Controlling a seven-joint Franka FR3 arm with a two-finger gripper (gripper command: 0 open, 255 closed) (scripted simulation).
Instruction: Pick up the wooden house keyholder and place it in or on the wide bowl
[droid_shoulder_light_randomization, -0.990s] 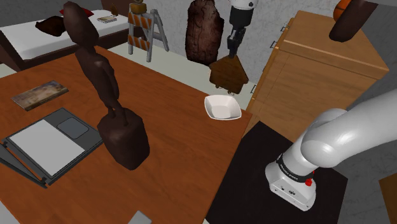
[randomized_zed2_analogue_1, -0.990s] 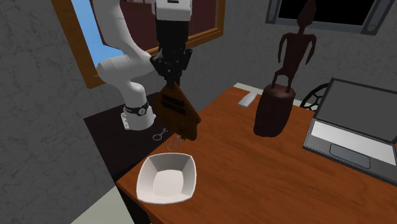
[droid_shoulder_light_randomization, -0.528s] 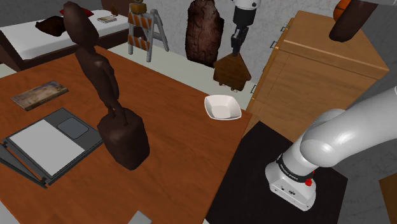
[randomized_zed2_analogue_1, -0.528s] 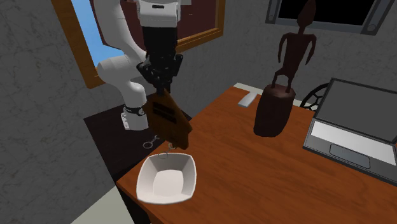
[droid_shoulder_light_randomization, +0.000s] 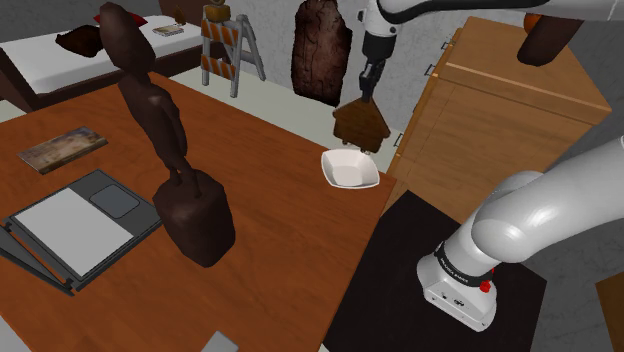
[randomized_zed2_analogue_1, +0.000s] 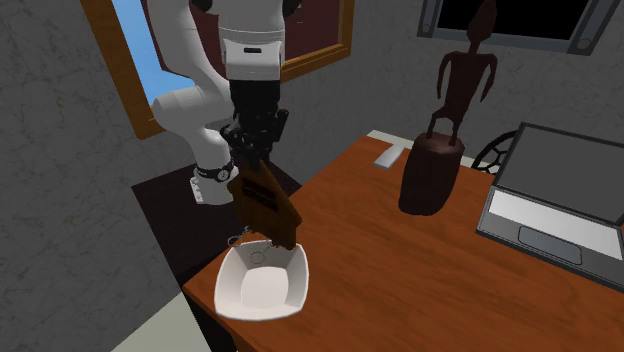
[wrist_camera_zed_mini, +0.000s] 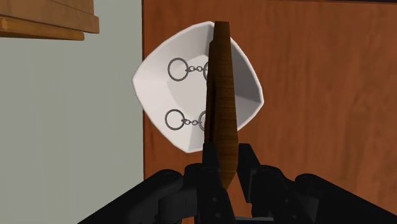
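Note:
My black gripper (droid_shoulder_light_randomization: 367, 88) is shut on the roof tip of a dark brown wooden house-shaped keyholder (droid_shoulder_light_randomization: 360, 124), which hangs upright from it. The keyholder (randomized_zed2_analogue_1: 264, 206) hangs directly above the white wide bowl (randomized_zed2_analogue_1: 262, 283) at the table's corner, its lower edge about level with the bowl's rim. In the wrist view the keyholder (wrist_camera_zed_mini: 220, 95) is seen edge-on between the fingers (wrist_camera_zed_mini: 213, 202), with its metal key rings (wrist_camera_zed_mini: 178, 69) dangling over the bowl (wrist_camera_zed_mini: 245, 92). In the shoulder view the bowl (droid_shoulder_light_randomization: 349, 168) sits just below the keyholder.
A tall dark wooden figure statue (droid_shoulder_light_randomization: 172, 150) stands mid-table beside a grey laptop (droid_shoulder_light_randomization: 72, 222). A flat picture board (droid_shoulder_light_randomization: 62, 148) lies at the shoulder view's left. A wooden cabinet (droid_shoulder_light_randomization: 505, 110) stands beyond the table's edge near the bowl. The black stand (droid_shoulder_light_randomization: 440, 290) is below.
The gripper has lowered and carried the keyholder over the bowl; its key rings now hang inside the bowl's outline. The grip has stayed shut.

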